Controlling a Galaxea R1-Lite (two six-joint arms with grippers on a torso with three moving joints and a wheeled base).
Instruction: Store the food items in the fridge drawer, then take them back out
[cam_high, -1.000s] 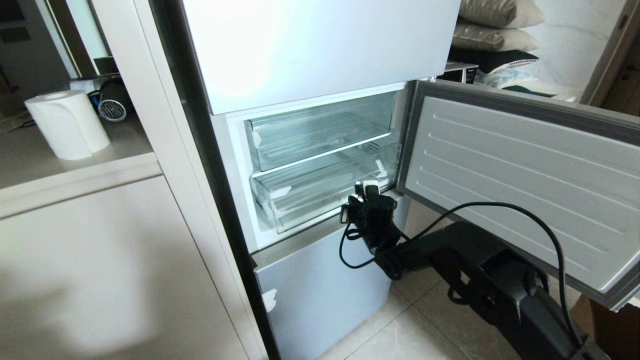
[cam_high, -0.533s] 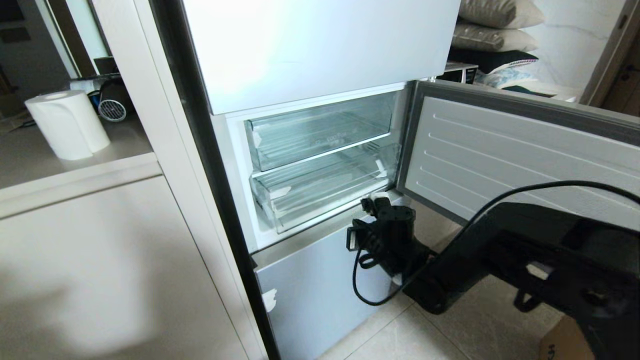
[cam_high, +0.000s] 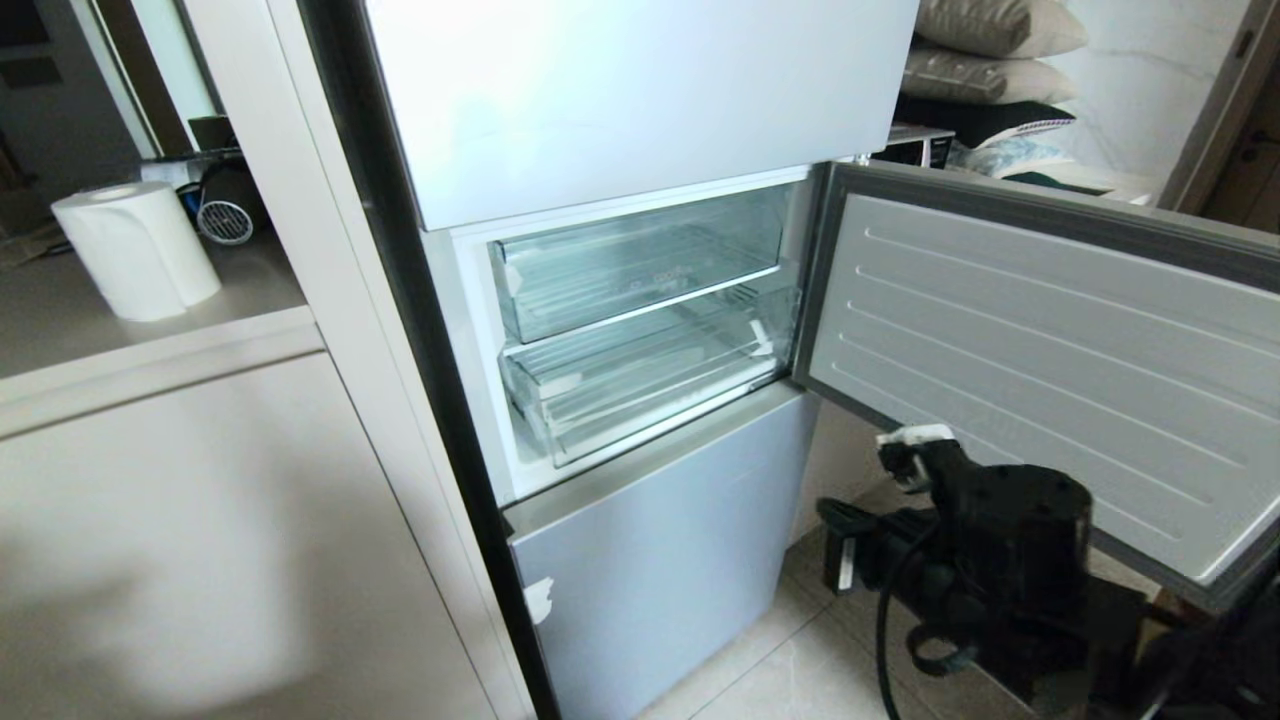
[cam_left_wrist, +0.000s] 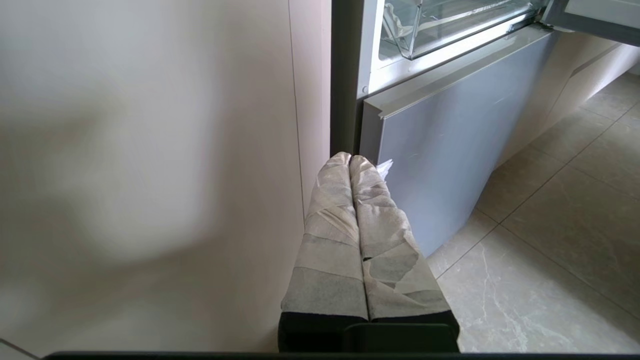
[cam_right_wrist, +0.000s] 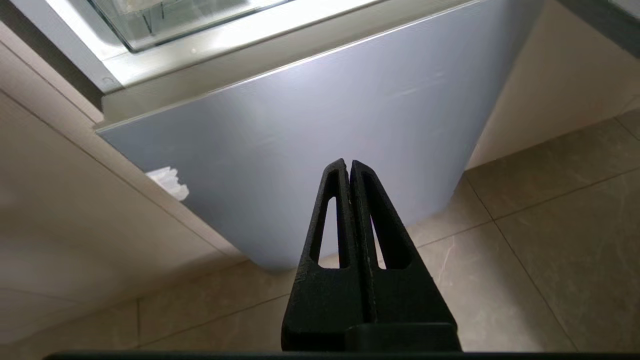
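The fridge drawer (cam_high: 640, 385) is the lower clear bin in the open middle compartment; it sits pushed in, and nothing red shows inside it. Its corner also shows in the left wrist view (cam_left_wrist: 450, 25) and the right wrist view (cam_right_wrist: 175, 15). The food items are out of view. My right gripper (cam_high: 912, 440) hangs low beneath the open door, right of the drawer, shut and holding nothing (cam_right_wrist: 348, 162). It faces the pale-blue bottom panel (cam_right_wrist: 325, 125). My left gripper (cam_left_wrist: 350, 159), with tape-wrapped fingers, is shut and parked beside the cabinet side.
The open fridge door (cam_high: 1050, 340) swings out to the right above my right arm. A shallower clear tray (cam_high: 640, 265) sits above the drawer. A paper roll (cam_high: 135, 250) stands on the counter at the left. Tiled floor (cam_high: 780, 670) lies in front of the fridge.
My right arm has pulled away from the drawer's front corner, rising a little and moving to the right under the open door. The drawer and door have not moved.
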